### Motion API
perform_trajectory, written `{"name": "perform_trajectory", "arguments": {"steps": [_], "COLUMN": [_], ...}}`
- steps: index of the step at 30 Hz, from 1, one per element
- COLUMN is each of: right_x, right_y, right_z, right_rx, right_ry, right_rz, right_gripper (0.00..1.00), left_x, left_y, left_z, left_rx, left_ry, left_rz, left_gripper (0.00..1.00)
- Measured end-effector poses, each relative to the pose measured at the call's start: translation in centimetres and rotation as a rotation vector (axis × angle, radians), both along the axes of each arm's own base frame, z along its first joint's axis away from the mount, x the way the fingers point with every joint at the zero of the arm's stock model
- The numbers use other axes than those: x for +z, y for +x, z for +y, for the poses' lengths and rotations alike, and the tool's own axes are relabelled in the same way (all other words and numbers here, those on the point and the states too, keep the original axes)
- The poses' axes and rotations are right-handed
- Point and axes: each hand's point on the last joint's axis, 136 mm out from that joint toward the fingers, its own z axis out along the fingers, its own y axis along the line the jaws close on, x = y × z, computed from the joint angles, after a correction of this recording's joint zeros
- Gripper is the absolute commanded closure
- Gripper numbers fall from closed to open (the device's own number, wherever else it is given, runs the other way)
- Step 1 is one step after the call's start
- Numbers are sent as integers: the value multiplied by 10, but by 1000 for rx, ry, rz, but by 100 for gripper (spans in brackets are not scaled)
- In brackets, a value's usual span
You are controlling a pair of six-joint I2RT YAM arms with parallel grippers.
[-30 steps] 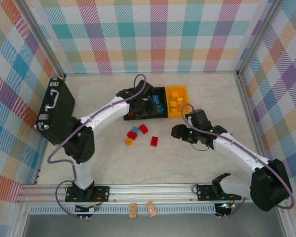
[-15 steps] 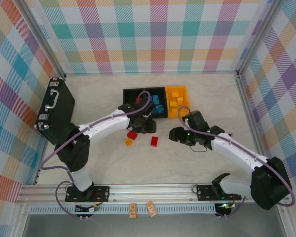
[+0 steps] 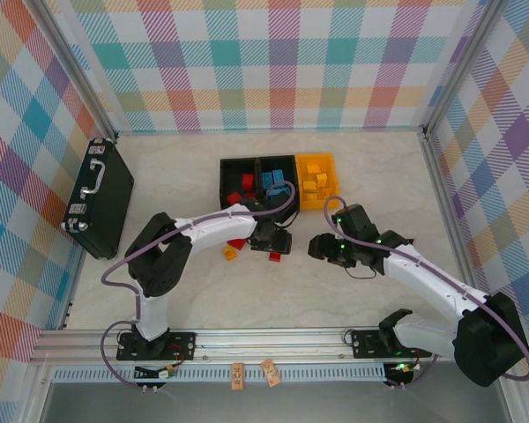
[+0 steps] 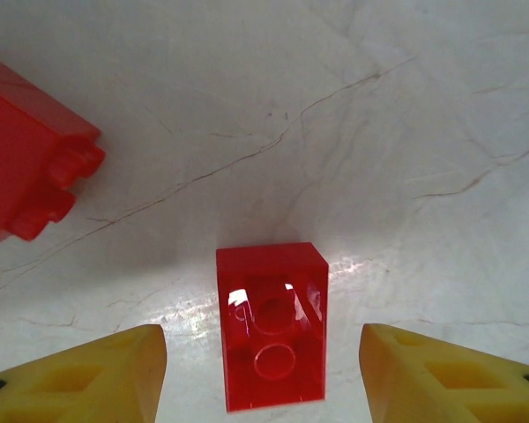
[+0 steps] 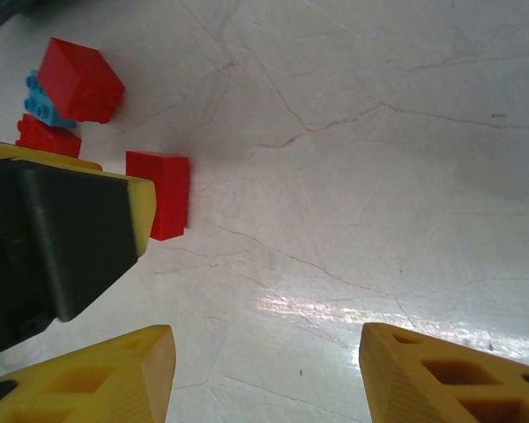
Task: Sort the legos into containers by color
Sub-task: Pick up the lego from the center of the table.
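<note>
A red lego (image 4: 271,326) lies on the table between the two yellow fingertips of my left gripper (image 4: 260,363), which is open with gaps on both sides of the brick. From above, that gripper (image 3: 273,242) hangs over this red lego (image 3: 274,256). Another red lego (image 4: 31,185) lies to its left, and a yellow one (image 3: 230,253) is nearby. My right gripper (image 5: 264,370) is open over bare table, just right of the left one (image 3: 319,248). The containers stand behind: a black bin (image 3: 227,169) with red bricks, a black bin (image 3: 286,163) with blue ones, a yellow bin (image 3: 332,173) with yellow ones.
A flat black case with a metal handle (image 3: 97,196) lies at the far left. In the right wrist view a red brick (image 5: 79,79), a blue brick (image 5: 37,101) and a further red one (image 5: 48,137) cluster beyond the left finger (image 5: 62,238). Metal frame posts line the table's sides.
My left arm has swung back from over the bins and come down over the red lego on the table, its jaws opening slightly. The right gripper has hardly moved.
</note>
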Motion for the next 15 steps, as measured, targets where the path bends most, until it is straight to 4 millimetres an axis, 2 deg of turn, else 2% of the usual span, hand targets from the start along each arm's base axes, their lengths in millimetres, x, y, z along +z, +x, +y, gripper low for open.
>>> {"name": "perform_trajectory", "arguments": {"steps": [6,11,15], "right_x": [-2,-5,-5], "right_y": [-1,-2,-2], "right_z": [-1,-3,-3], "right_rx": [-5,-7,-7], "right_ry": [-4,-10,-10], "right_rz": [3,9,9], "right_gripper": [42,42,42], "left_x": [-12,-15,-14], "left_y": [3,5,6], "left_z": [-2,-7,-9], "left_rx": [-3,-8,-11], "left_ry": [37,46,47], "left_rz": [-3,-11,-19], "left_gripper": [48,65,68]}}
